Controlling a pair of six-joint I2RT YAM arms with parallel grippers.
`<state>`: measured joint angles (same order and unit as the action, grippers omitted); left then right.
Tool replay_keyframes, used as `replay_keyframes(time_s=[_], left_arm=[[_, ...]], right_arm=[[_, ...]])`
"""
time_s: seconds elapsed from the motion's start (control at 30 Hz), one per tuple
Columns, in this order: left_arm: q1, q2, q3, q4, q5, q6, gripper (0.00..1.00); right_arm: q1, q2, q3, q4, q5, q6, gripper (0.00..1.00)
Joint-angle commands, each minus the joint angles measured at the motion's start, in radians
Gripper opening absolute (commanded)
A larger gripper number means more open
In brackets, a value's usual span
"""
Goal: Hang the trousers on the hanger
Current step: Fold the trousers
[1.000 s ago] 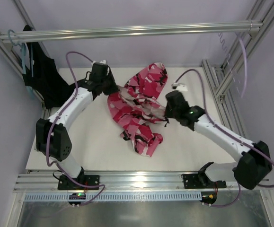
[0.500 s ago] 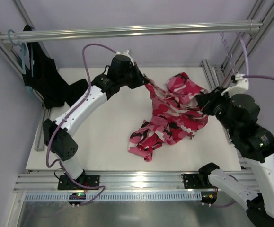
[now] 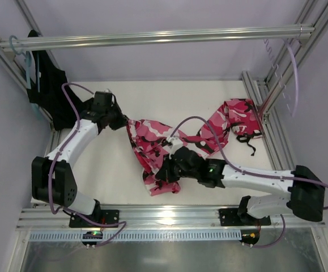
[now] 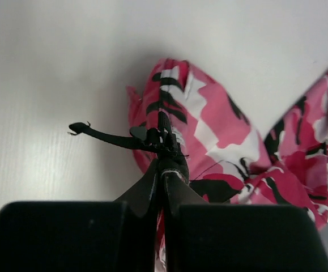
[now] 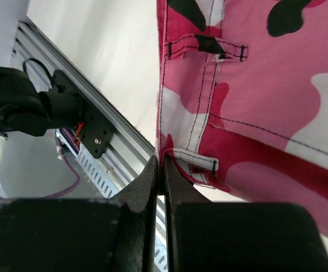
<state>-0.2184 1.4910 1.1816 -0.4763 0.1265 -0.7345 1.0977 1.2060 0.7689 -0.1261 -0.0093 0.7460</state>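
The trousers (image 3: 158, 141), in pink, crimson, white and black camouflage, lie stretched across the table from the left gripper to the back right corner. My left gripper (image 3: 122, 121) is shut on the hem of one leg, where a black drawstring (image 4: 104, 135) sticks out; in the left wrist view the left gripper (image 4: 164, 164) pinches the trousers (image 4: 220, 130). My right gripper (image 3: 167, 171) is shut on the waistband edge near the front; the right wrist view shows the right gripper (image 5: 162, 161) clamping the trousers (image 5: 254, 85) beside a belt loop (image 5: 195, 160). The pale hanger (image 3: 293, 68) hangs at the top rail's right end.
A plain black garment (image 3: 53, 96) hangs on a teal hanger (image 3: 29, 71) at the back left. An aluminium rail (image 3: 152, 38) crosses the back and frame posts (image 3: 260, 96) stand at the right. The front frame rail (image 5: 113, 136) lies in front of the right gripper.
Both arms have come down and to the left. The trousers, lifted toward the right half a second ago, now lie spread low across the table, with the right gripper near the front middle.
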Motion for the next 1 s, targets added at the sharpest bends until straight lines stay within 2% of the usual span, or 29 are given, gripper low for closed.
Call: replay_keyframes(time_s=[0.0,0.07,0.1,0.2,0.23,0.27,0.33,0.37,0.4,0.43,0.53,0.57,0.63,0.67,0.77,0.83,0.87,0.9,0.97], left_arm=[[0.005,-0.018,-0.01,-0.048,-0.118,0.047,0.0],[0.011,-0.017,-0.005,-0.143,-0.245,0.032,0.0],[0.023,-0.02,-0.014,-0.159,-0.258,0.026,0.0],[0.037,-0.046,-0.031,-0.163,-0.245,0.024,0.0],[0.037,-0.049,-0.033,-0.185,-0.243,0.023,0.04],[0.037,-0.051,-0.033,-0.197,-0.243,0.024,0.1],[0.037,-0.054,-0.043,-0.229,-0.274,0.017,0.3],[0.037,-0.066,-0.048,-0.245,-0.287,0.015,0.48],[0.037,-0.075,-0.056,-0.252,-0.306,0.015,0.58],[0.037,-0.09,-0.071,-0.255,-0.342,0.015,0.73],[0.037,-0.152,-0.091,-0.262,-0.354,0.023,0.84],[0.037,-0.178,-0.117,-0.245,-0.332,0.024,0.89],[0.037,-0.186,-0.145,-0.187,-0.251,0.012,0.9],[0.037,-0.183,-0.167,-0.168,-0.223,0.009,0.9],[0.039,-0.109,-0.194,-0.157,-0.258,-0.012,0.91],[0.043,-0.08,-0.204,-0.148,-0.271,-0.043,0.93],[0.051,-0.065,-0.212,-0.142,-0.271,-0.057,0.94],[0.057,-0.034,-0.212,-0.142,-0.272,-0.075,0.96],[0.063,-0.011,-0.218,-0.122,-0.278,-0.108,0.96]], right_arm=[[0.069,0.111,0.056,0.233,0.063,0.075,0.04],[0.102,0.16,0.087,0.226,0.11,0.091,0.04],[0.138,0.203,0.092,0.224,0.187,0.116,0.04],[0.197,0.26,0.067,0.279,0.259,0.163,0.04],[0.206,0.273,0.063,0.302,0.275,0.176,0.04],[0.214,0.282,0.064,0.309,0.282,0.185,0.04],[0.221,0.3,0.076,0.309,0.257,0.181,0.08],[0.222,0.302,0.102,0.286,0.253,0.179,0.17],[0.222,0.297,0.122,0.243,0.259,0.179,0.33],[0.222,0.279,0.144,0.145,0.291,0.177,0.37],[0.214,0.212,0.205,0.004,0.353,0.164,0.49],[0.185,0.198,0.239,-0.094,0.395,0.162,0.5],[0.128,0.167,0.274,-0.209,0.413,0.171,0.51],[0.037,0.162,0.282,-0.23,0.408,0.158,0.51],[-0.186,0.179,0.339,-0.314,0.436,0.075,0.52],[-0.258,0.196,0.392,-0.384,0.472,0.061,0.54],[-0.338,0.219,0.417,-0.432,0.504,0.109,0.55],[-0.375,0.234,0.443,-0.533,0.553,0.156,0.57],[-0.455,0.282,0.515,-0.601,0.566,0.211,0.59]])
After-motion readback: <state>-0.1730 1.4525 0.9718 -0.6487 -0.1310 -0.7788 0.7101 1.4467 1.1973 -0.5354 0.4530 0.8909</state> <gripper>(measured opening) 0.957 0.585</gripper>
